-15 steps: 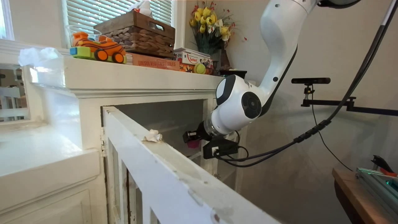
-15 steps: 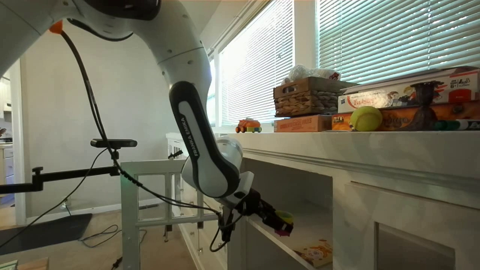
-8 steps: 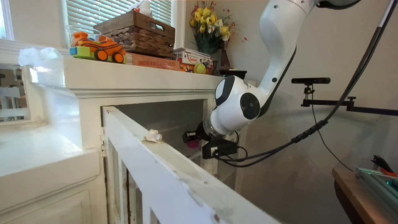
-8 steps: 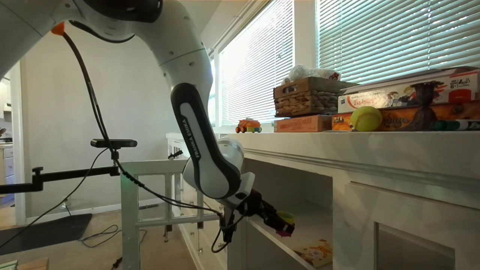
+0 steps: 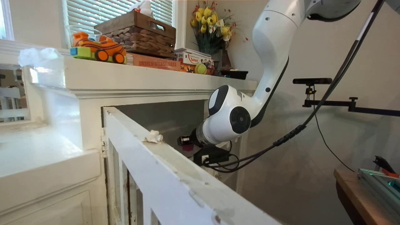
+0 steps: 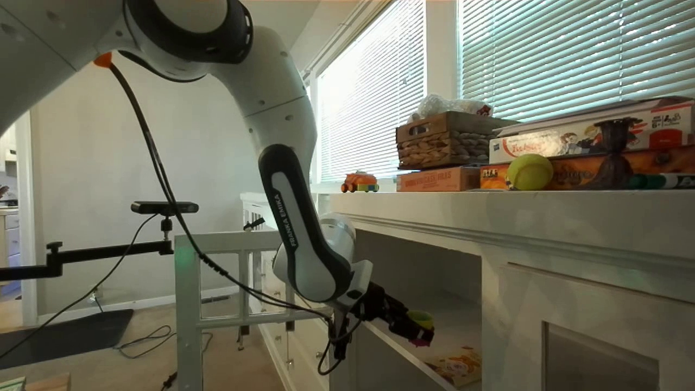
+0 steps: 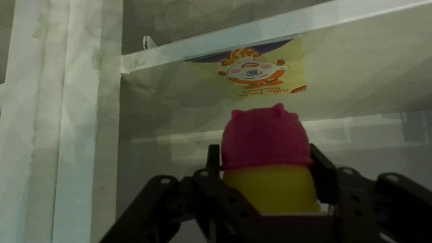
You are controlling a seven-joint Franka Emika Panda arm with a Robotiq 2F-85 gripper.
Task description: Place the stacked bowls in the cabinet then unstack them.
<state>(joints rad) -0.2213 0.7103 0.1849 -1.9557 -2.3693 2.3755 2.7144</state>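
1. Far left in an exterior view, a black camera (image 6: 164, 207) perches on its bracket (image 6: 108, 253), and just beside it the barred door (image 6: 187, 326) of the cabinet (image 6: 491, 293) stands wide open.
2. Next across comes my white arm (image 6: 282, 125), bending down from the upper left, a dark cable (image 6: 153, 157) slung alongside.
3. Up on the cabinet's top, a little orange toy car (image 6: 358, 182) sits in both exterior views.
4. Here's the business end! My gripper (image 7: 266, 160) is clamped on the stacked bowls (image 7: 270, 168), one finger (image 7: 213, 158) each side, plain to see in the wrist view.
5. And the load itself: yellow bowl (image 6: 422, 319) above, pink bowl (image 6: 421, 342) below, held at the cabinet's opening with the shelf (image 6: 456, 320) behind them. Whether the pink one touches the shelf, I can't tell.
6. A touch further right and up top, a wicker basket (image 6: 445, 142) rests on a flat orange box (image 6: 440, 179).
7. Back down low, a sticker sheet (image 6: 461, 365) with a cartoon face lies flat on the shelf, near its front edge.
8. Far right, a tennis ball (image 6: 530, 171), a dark candlestick (image 6: 613, 157) and a green-and-white marker (image 6: 662, 181) line the cabinet's top, game boxes (image 6: 575, 130) stacked behind.
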